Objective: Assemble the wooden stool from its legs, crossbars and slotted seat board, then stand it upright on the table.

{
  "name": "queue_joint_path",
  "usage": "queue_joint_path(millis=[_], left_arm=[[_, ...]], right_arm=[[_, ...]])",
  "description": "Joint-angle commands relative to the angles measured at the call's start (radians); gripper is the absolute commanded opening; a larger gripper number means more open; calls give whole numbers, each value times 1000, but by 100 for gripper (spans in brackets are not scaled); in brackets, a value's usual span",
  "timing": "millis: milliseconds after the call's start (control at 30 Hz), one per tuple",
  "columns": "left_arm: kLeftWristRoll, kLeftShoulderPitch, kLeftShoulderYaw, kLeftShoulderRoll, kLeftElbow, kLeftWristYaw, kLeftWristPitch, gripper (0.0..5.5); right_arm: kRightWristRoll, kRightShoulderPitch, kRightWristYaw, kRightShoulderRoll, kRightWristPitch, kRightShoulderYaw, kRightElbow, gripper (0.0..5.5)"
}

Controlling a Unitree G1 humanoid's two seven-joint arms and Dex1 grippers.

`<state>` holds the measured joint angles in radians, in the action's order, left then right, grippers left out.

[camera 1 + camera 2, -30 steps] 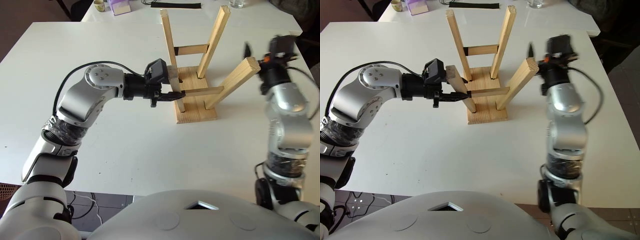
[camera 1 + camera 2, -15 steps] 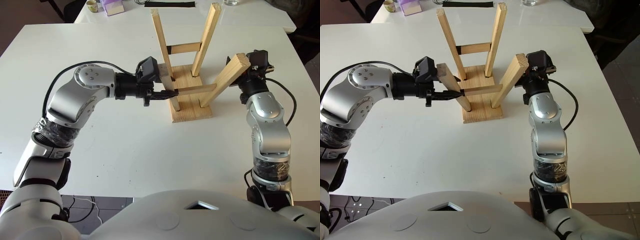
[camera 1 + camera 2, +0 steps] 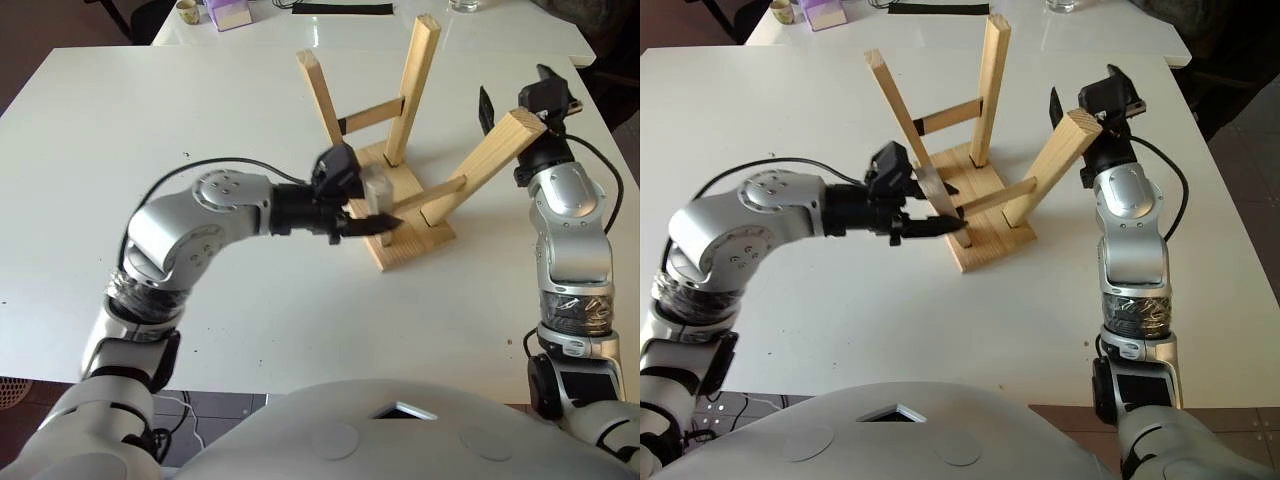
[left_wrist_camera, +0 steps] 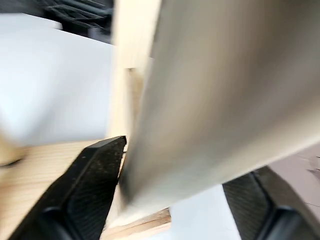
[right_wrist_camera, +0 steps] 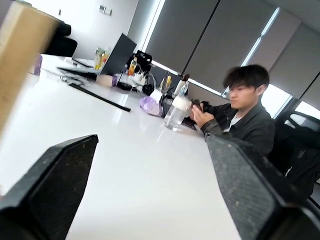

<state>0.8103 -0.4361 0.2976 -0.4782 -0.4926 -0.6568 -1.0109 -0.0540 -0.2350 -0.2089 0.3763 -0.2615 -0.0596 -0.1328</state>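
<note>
Stool (image 3: 410, 240), inverted on the desk (image 3: 150, 120), is mid leg-seating: left fingers (image 3: 372, 225) clamp its 8 o'clock leg (image 3: 935, 190); open right fingers (image 3: 486, 108) should next straighten the splayed 3 o'clock leg (image 3: 490, 155).

A white table (image 3: 200, 300) is stretching across the scene. Beyond its far edge, a second table (image 3: 520, 30) is carrying a small cup (image 3: 186, 10) and a purple box (image 3: 232, 12) at the far left, a black strip (image 3: 342, 9) lying flat at the middle, and a clear glass (image 3: 464, 5) standing to the right. Cables (image 3: 170, 400) are trailing below the near edge.
</note>
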Motion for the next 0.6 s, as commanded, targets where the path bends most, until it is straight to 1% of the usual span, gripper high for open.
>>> queue_joint_path(millis=[33, 133, 233, 267, 367, 433, 500, 567, 600], left_arm=[[-20, 22, 7, -4, -7, 21, -24, 343], [-47, 54, 14, -63, -41, -33, 15, 343], [-88, 105, -6, -141, -55, -94, 81, 343], [-96, 127, -22, -164, -59, -110, 100, 343], [-100, 226, -121, -262, -52, -192, 172, 343], [-148, 290, -168, -334, -1, -249, 246, 343], [-193, 326, -205, -374, 91, -287, 312, 343], [-278, 327, -208, -388, 230, -302, 408, 343], [-343, 298, -192, -370, 332, -278, 469, 343]], right_arm=[[3, 62, -28, 26, 43, -16, 75, 400], [8, 135, -57, 76, 54, -62, 62, 400], [2, 215, -105, 146, 41, -97, 32, 400], [-2, 233, -124, 169, 41, -100, 26, 400], [-8, 312, -195, 243, 19, -110, -24, 400], [20, 391, -256, 276, -15, -128, -102, 400], [52, 476, -323, 305, -55, -137, -205, 400], [107, 577, -418, 342, -108, -134, -340, 400], [131, 619, -463, 364, -135, -126, -402, 400]])
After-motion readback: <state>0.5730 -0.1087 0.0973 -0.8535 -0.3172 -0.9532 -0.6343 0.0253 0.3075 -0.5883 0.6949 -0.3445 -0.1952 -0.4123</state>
